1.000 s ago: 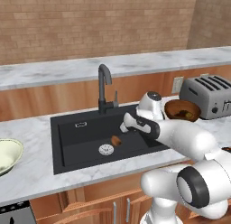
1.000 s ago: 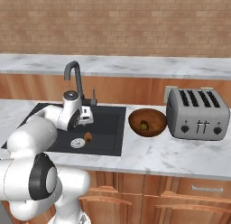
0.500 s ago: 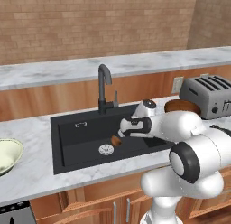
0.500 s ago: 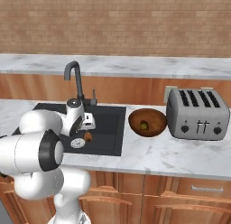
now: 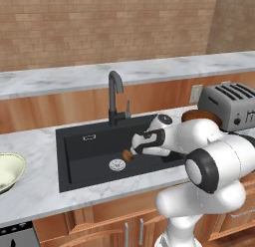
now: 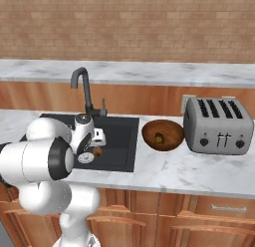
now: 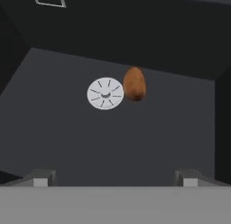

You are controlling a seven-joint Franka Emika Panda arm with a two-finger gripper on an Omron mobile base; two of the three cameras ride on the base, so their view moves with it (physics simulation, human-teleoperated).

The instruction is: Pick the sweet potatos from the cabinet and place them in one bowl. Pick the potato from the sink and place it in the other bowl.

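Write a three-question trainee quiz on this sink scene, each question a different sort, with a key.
1. True or false: the gripper is shut on the potato.
2. Multiple choice: the potato lies A) in the reddish-brown bowl, B) on the sink floor beside the drain, C) on the toaster.
3. Fill in: the pale cream-green bowl sits on the counter to the ____ of the sink in the left base view.

Key: 1 false, its jaws are open and clear of the potato. 2 B. 3 left.
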